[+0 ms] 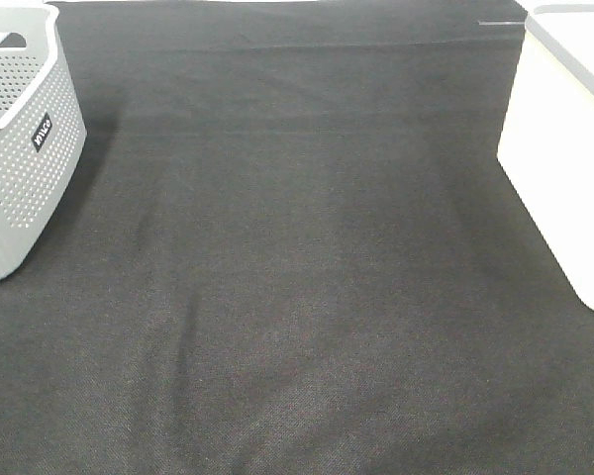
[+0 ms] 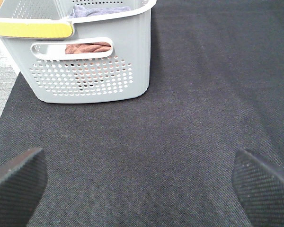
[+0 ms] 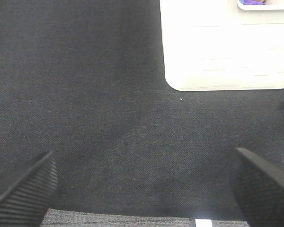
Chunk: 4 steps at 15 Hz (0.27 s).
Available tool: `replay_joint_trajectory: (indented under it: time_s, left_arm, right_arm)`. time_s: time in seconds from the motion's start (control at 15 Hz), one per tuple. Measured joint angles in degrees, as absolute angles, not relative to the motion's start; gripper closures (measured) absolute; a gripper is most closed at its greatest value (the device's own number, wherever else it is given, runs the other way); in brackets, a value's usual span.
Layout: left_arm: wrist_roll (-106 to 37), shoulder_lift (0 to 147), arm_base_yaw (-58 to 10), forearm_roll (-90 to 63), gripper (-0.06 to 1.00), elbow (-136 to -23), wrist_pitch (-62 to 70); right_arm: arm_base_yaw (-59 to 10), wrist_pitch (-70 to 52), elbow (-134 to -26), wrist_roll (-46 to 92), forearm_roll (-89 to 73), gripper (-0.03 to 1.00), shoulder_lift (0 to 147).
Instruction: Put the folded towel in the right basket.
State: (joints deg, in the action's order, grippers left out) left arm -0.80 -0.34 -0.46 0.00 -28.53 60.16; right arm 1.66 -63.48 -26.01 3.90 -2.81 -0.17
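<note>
A white basket (image 1: pixel 564 168) stands at the right edge of the black cloth; it also shows in the right wrist view (image 3: pixel 227 47), with a bit of purple cloth (image 3: pixel 255 2) at its rim. A grey perforated basket (image 1: pixel 20 148) stands at the left; in the left wrist view (image 2: pixel 90 66) a reddish-brown towel (image 2: pixel 87 48) shows through its handle slot and a purple-grey towel (image 2: pixel 102 9) lies on top inside. My left gripper (image 2: pixel 142 189) is open and empty above the cloth. My right gripper (image 3: pixel 142 189) is open and empty too. Neither gripper shows in the high view.
The black cloth (image 1: pixel 297 277) covers the table between the two baskets. A yellow-and-white bar (image 2: pixel 28 28) lies across the grey basket's rim. The cloth's near edge shows in the right wrist view (image 3: pixel 132 216).
</note>
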Motion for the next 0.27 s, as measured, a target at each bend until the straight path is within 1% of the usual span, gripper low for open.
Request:
replay_joint_trajectory:
  time_s: [0.27]
  left_arm:
    - [-0.8,-0.3,-0.5,0.0,-0.04,-28.5,60.2]
  right_arm:
    - [1.7,-63.5,-26.0,3.9,-2.8,0.01,-0.2]
